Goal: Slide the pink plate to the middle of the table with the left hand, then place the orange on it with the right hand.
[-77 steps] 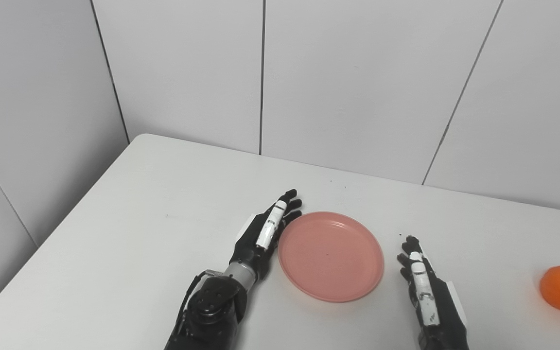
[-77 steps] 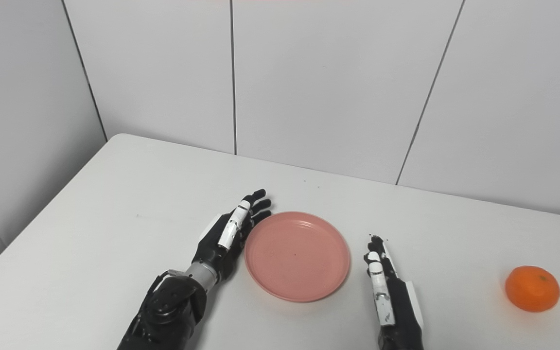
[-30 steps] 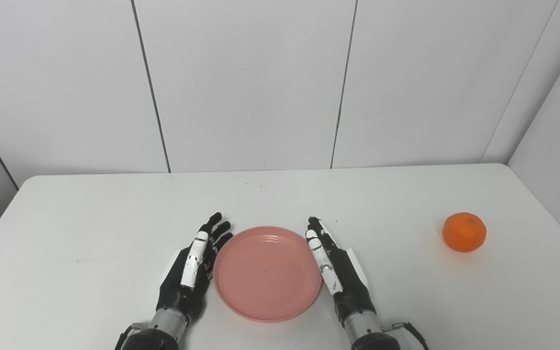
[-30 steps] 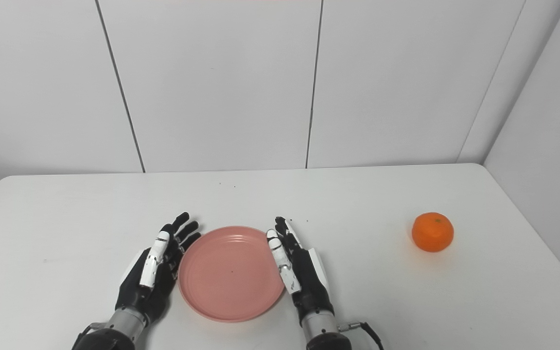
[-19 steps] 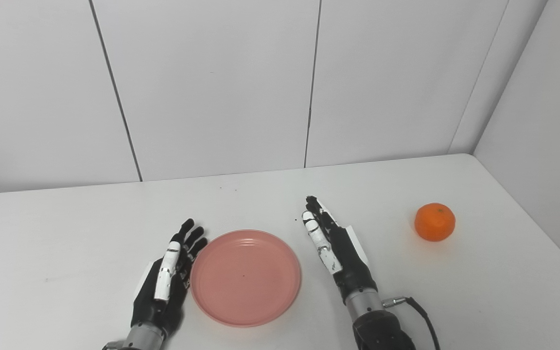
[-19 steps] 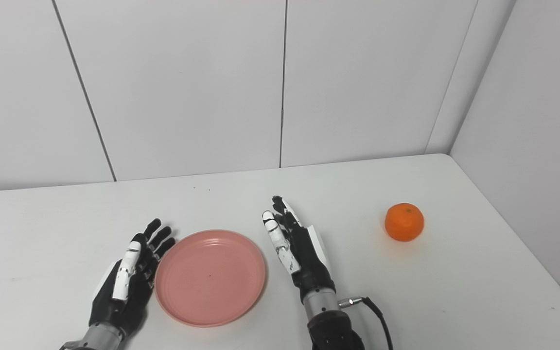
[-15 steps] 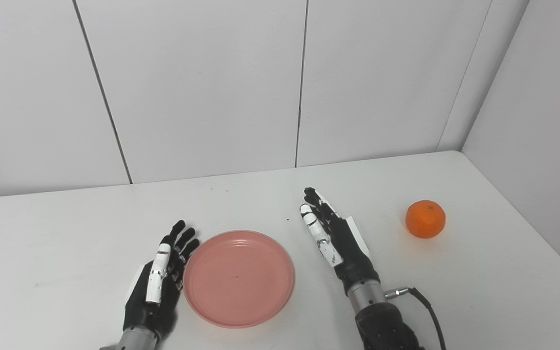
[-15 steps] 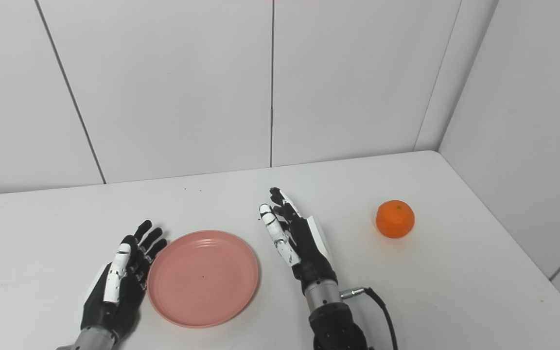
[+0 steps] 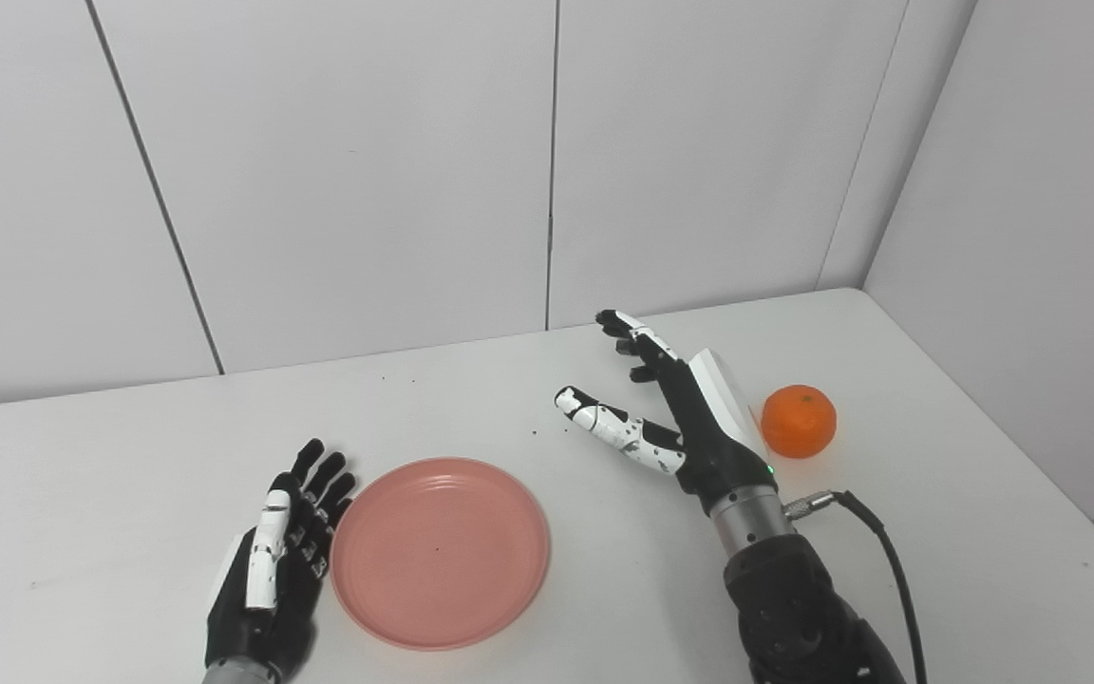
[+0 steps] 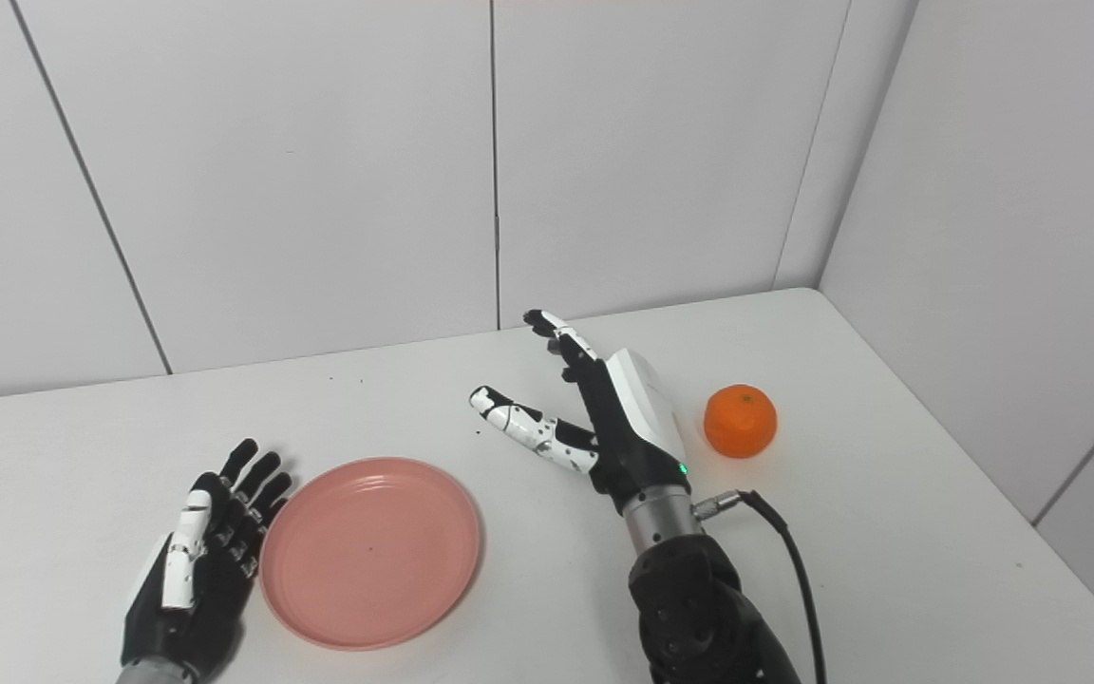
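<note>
The plate [image 9: 440, 553] lies flat on the white bench [image 9: 129, 446], toward the near edge, and holds nothing. It serves as the landmark for the rest.

The left robot hand [image 9: 276, 560] lies just left of the plate, low over the bench near its front edge, palm turned toward the plate. Its fingers [image 9: 317, 486] are stretched out and slightly spread, pointing away from the robot, and sit right beside the plate's left rim; whether they touch it cannot be told. This robot hand holds nothing.

The right robot hand [image 9: 675, 418] is to the right of the plate and farther back, raised above the bench and well apart from the plate's rim. It is wide open: the thumb [image 9: 609, 429] juts out to the left toward the plate's side, while the other fingers [image 10: 561, 344] reach up and back toward the wall [image 9: 367, 161]. It grips nothing. A black cable [image 9: 875, 546] runs from its wrist down to the right.

The orange [image 9: 799, 421] sits on the bench far right of the plate and farther back, near the right-hand corner where the side wall [image 9: 1031, 237] meets the bench. It is just beyond the white back of the right robot hand, close to it but not in its grasp; a narrow strip of bench shows between them in the right eye view.

A few small dark specks [image 9: 536, 432] dot the bench behind the plate.
</note>
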`<state>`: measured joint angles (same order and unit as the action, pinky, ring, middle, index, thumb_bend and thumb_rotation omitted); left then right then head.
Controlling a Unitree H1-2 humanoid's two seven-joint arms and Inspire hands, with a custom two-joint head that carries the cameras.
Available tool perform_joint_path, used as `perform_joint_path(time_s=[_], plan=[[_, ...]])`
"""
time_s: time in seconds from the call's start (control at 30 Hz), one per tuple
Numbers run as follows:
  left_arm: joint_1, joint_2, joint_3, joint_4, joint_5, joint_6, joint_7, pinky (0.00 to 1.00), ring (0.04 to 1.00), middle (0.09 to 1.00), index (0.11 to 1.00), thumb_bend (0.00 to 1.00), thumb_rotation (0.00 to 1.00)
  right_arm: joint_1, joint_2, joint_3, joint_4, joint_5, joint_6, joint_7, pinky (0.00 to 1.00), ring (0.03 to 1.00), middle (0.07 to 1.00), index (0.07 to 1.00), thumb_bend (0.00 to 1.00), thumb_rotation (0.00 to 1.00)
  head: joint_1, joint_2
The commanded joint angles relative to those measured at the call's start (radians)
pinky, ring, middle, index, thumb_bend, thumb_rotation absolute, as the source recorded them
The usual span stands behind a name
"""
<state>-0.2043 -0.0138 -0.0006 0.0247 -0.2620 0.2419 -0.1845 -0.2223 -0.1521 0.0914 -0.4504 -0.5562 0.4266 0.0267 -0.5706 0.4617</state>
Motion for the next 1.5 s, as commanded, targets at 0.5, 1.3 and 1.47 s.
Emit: perform_joint_path(time_s=[0.5, 1.3, 1.47], plan=[[-0.004, 0.014, 0.014, 0.028, -0.009, 0.035, 0.005, 0.99, 0.966, 0.971, 0.967, 0.31, 1.0, -0.049, -0.094, -0.099, -0.098, -0.251, 0.015, 0.046, 0.8, 0.887, 0.923, 0.929, 0.87, 0.41, -0.044, -0.033], [-0.011, 0.027, 0.02, 0.037, -0.023, 0.046, -0.002, 0.99, 0.96, 0.967, 0.969, 0.29, 1.0, -0.038, -0.194, -0.224, -0.019, -0.304, 0.034, 0.047, 0.74, 0.869, 0.945, 0.95, 0.93, 0.32, -0.077, -0.047], [-0.011, 0.037, 0.021, 0.039, -0.029, 0.043, -0.011, 0.99, 0.963, 0.97, 0.973, 0.3, 1.0, -0.035, -0.197, -0.239, 0.021, -0.305, 0.039, 0.056, 0.72, 0.858, 0.943, 0.958, 0.93, 0.34, -0.086, -0.046]])
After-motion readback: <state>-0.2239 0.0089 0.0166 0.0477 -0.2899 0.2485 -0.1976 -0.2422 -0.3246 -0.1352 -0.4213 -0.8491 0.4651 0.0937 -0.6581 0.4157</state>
